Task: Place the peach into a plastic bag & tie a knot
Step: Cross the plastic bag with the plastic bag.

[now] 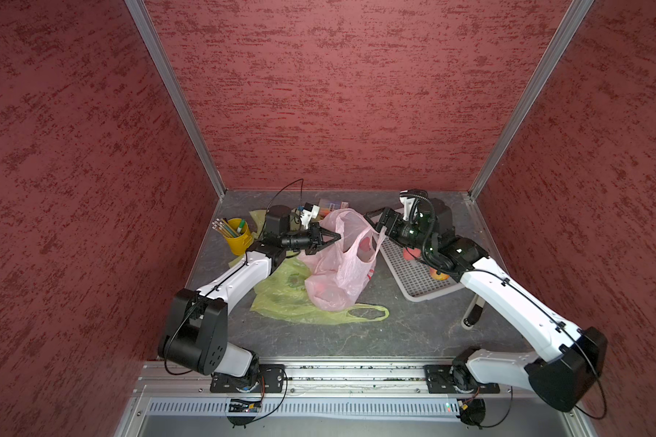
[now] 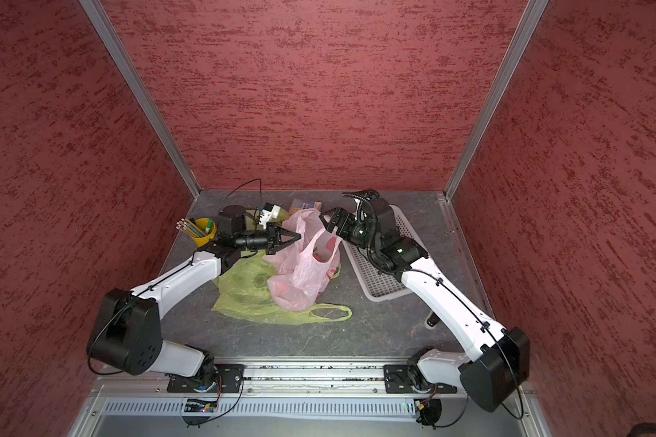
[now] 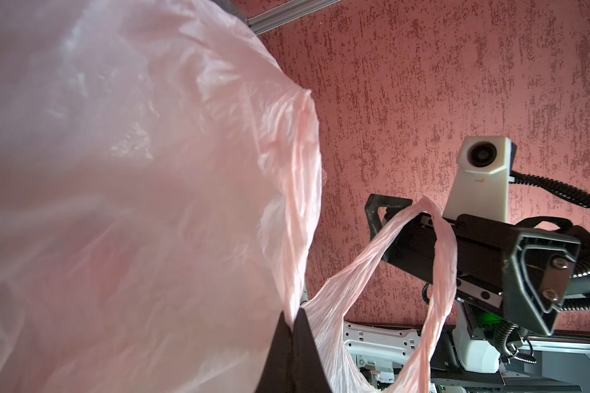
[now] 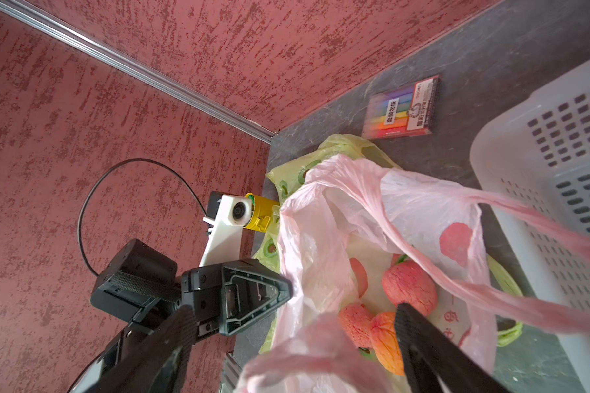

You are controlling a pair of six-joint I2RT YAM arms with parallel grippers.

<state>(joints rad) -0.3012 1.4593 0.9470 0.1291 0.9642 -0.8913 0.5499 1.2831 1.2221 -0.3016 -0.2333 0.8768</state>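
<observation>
Worktop (image 1: 394, 340): dark grey, enclosed by red walls. The pink plastic bag (image 1: 338, 272) is taken as landmark. It is slumped mid-worktop with its mouth raised at the far end, and its long axis runs from that mouth back toward the robot's base.

A yellow-green bag (image 1: 281, 299) is spread flat beneath the pink plastic bag and out past its left and near sides. A white perforated tray (image 1: 432, 293) lies just to its right. Two fruits (image 1: 441, 275) are left on the tray, partly hidden by the right arm.

The left gripper (image 1: 337, 237) is noted at the left of the bag mouth. Its jaws are fully closed and a fold of rim film is pinched between them. The right gripper (image 1: 376, 226) is at the right of the mouth with its jaws spread wide. One handle loop (image 3: 389, 258) is draped across it and is not pinched. Whether the loop is hooked on a finger or on the body cannot be told.

A yellow cup of pencils (image 1: 237, 238) stands left of the bag. A marker pack (image 4: 402, 109) lies behind the bag.

The peach (image 4: 409, 284) is inside the pink plastic bag and can be seen through the open mouth, with two more fruits just beside it.

Judgement: placing appears done and the knot remains. The mouth is stretched between both grippers, each about equally near. The coming move is judged to turn on the loop lying loose across the open right jaws, which would have to be closed on it before the two sides could be crossed.
</observation>
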